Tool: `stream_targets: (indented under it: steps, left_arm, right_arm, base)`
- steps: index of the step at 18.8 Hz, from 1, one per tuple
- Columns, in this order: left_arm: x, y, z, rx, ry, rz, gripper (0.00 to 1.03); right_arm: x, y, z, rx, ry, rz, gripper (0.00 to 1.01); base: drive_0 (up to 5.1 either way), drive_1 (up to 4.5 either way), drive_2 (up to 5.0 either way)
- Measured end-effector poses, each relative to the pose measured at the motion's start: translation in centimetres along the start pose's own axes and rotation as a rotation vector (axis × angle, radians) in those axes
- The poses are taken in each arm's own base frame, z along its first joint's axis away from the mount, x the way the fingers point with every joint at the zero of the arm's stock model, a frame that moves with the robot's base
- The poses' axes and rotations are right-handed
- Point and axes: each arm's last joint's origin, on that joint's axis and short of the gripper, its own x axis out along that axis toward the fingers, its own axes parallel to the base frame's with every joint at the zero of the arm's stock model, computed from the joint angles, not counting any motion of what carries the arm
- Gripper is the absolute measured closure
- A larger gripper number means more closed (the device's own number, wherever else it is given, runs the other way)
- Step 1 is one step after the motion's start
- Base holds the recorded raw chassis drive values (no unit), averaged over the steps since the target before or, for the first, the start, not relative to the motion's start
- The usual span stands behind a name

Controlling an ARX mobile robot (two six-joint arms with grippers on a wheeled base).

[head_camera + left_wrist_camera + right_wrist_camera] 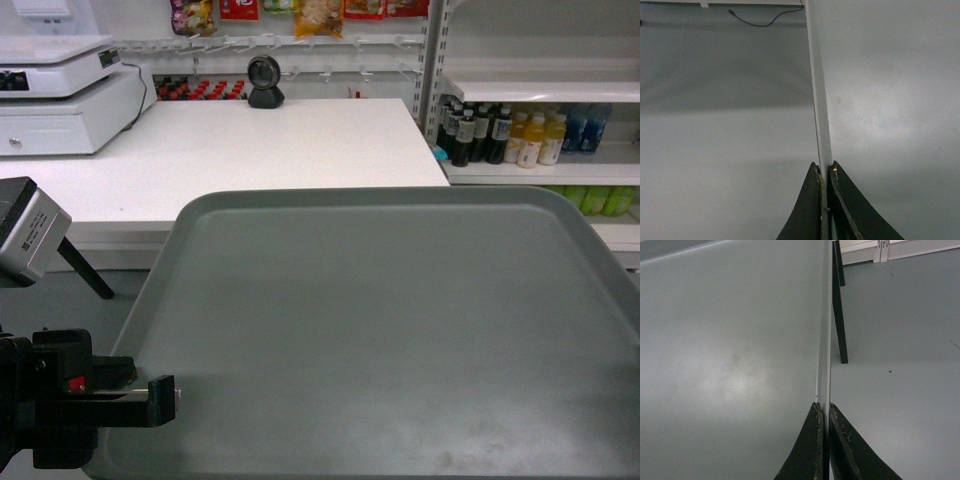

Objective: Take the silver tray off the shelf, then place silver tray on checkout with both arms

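Observation:
The silver tray (pixel 400 330) is held level in the air and fills the lower half of the head view, just in front of the white checkout (pixel 250 150). My left gripper (pixel 165 395) is shut on the tray's left rim; in the left wrist view the gripper (pixel 824 167) pinches the thin rim, with the tray (pixel 890 100) to its right. My right gripper (pixel 823 406) is shut on the opposite rim, the tray (pixel 730 340) on its left. It lies outside the head view. The shelf (pixel 540 90) stands at the back right.
A white cash register (pixel 60 90) sits on the counter's far left and a round black device (pixel 265 82) at its back edge. Bottles (pixel 520 135) line the shelves on the right. A dark counter leg (pixel 840 315) stands on grey floor.

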Motion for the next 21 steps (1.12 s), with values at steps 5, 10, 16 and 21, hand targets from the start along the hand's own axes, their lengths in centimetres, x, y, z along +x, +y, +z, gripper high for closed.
stream_targets:
  steps: [5, 10, 16, 21]
  left_arm:
    - [0.00, -0.01, 0.03, 0.000, -0.002, -0.001, 1.00]
    - [0.00, 0.04, -0.05, 0.001, 0.004, 0.003, 1.00]
    - [-0.01, 0.02, 0.02, 0.000, -0.002, 0.001, 1.00]
    - [-0.01, 0.02, 0.00, 0.000, 0.000, 0.001, 1.00]
  right_arm:
    - [0.01, 0.00, 0.00, 0.000, 0.000, 0.000, 0.99]
    - [0.01, 0.02, 0.03, 0.000, 0.000, 0.003, 0.99]
    - [0.01, 0.02, 0.04, 0.000, -0.001, 0.003, 0.99]
    - [0.00, 0.03, 0.06, -0.001, -0.002, 0.003, 0.99]
  base:
    - [-4.8, 3.71, 0.9]
    - [0.0, 1.14, -1.2]
    - [0.0, 4.21, -4.2]
    - [0.0, 4.17, -4.2]
